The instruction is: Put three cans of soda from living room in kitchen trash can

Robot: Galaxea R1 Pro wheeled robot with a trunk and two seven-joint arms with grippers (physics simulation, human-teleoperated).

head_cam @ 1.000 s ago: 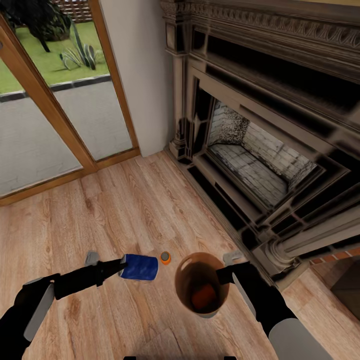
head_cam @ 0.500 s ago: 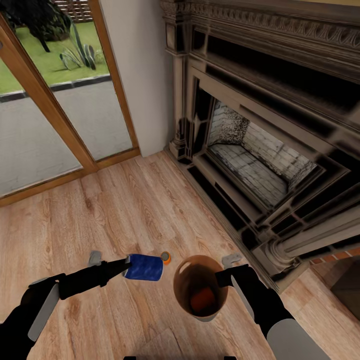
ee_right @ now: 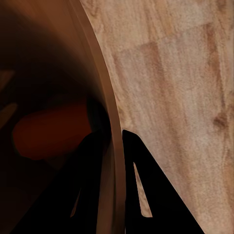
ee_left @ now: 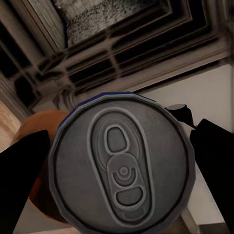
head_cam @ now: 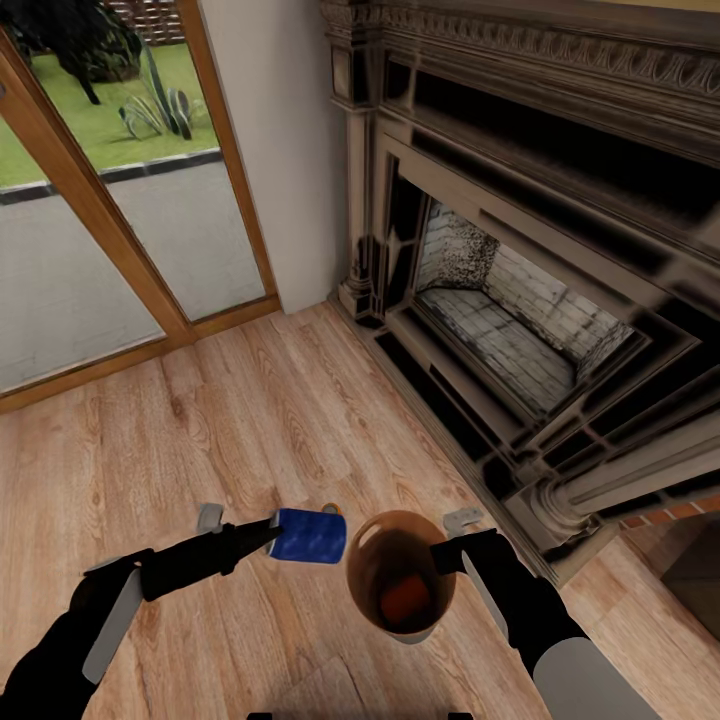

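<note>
My left gripper (head_cam: 272, 536) is shut on the dark blue can of soda (head_cam: 311, 536), held on its side just left of the tash can's rim (head_cam: 352, 562). In the left wrist view the can's silvery top (ee_left: 124, 168) sits between both fingers, with the brown tash can (ee_left: 34, 141) behind it. My right gripper (head_cam: 447, 552) is shut on the bin's right rim; the wall (ee_right: 105, 97) runs between its fingers (ee_right: 139, 170). One orange can (head_cam: 403, 598) lies inside the bin, also seen as an orange can (ee_right: 48, 131) in the right wrist view. Another orange can (head_cam: 329, 510) peeks out behind the blue one.
A dark fireplace (head_cam: 520, 300) with a brick interior fills the right side, its base close to the bin. Wood-framed glass doors (head_cam: 100, 230) stand at the back left. Wooden floor (head_cam: 250, 420) stretches between them.
My left arm has carried the blue can to the right, up to the bin's rim, and it now covers most of the orange can on the floor. The bin barely moved.
</note>
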